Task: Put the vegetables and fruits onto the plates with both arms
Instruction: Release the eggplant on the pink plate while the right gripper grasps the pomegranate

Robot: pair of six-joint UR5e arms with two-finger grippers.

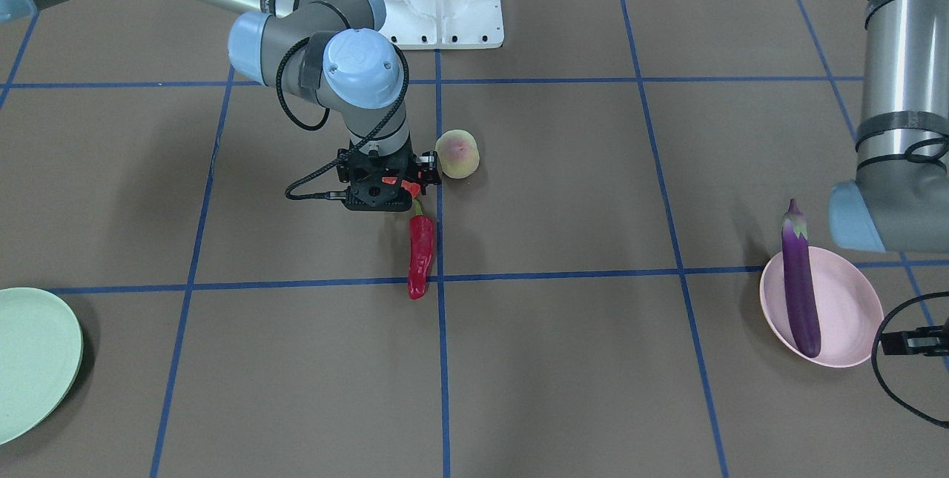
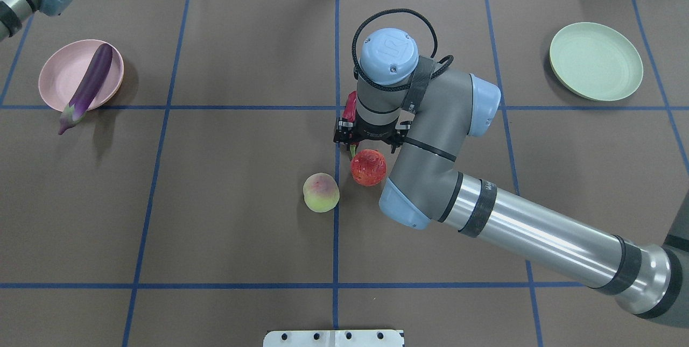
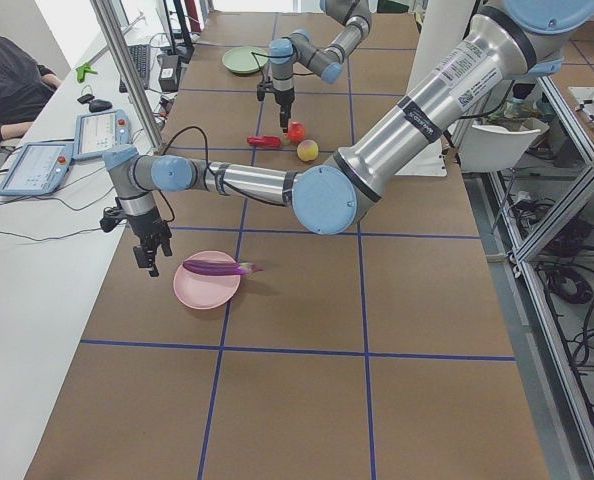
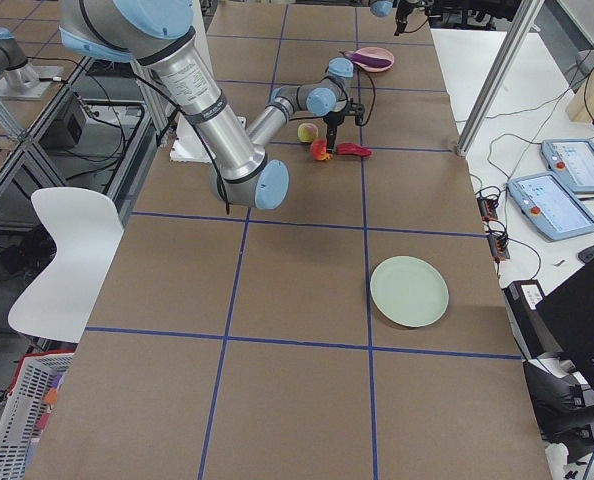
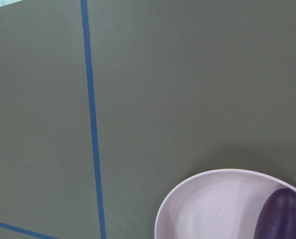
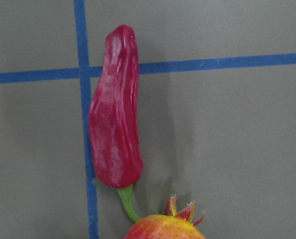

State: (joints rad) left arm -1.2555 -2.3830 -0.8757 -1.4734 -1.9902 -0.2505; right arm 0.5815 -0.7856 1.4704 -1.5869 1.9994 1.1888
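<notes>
**Right arm poised over the pomegranate**

The pomegranate (image 2: 368, 167) sits in the middle of the desk (image 1: 593, 389), against the chili (image 1: 421, 256) stem, with the peach (image 1: 457, 154) just beside it. The right fingers (image 1: 382, 195) hover directly above, apparently spread, holding nothing. Closing off-centre could roll the round fruit or snag the chili. The green plate (image 2: 596, 61) lies well apart. The eggplant (image 1: 801, 293) rests on the pink plate (image 1: 845, 307). The left fingers (image 3: 150, 250) near the pink plate are spread.

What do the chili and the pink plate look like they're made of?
Chili: probably a plastic or rubber replica, given its waxy sheen and regular, moulded-looking wrinkles. Pink plate: matte, likely plastic or fibre composite, with even colour and no glare. Neither is certain.
</notes>
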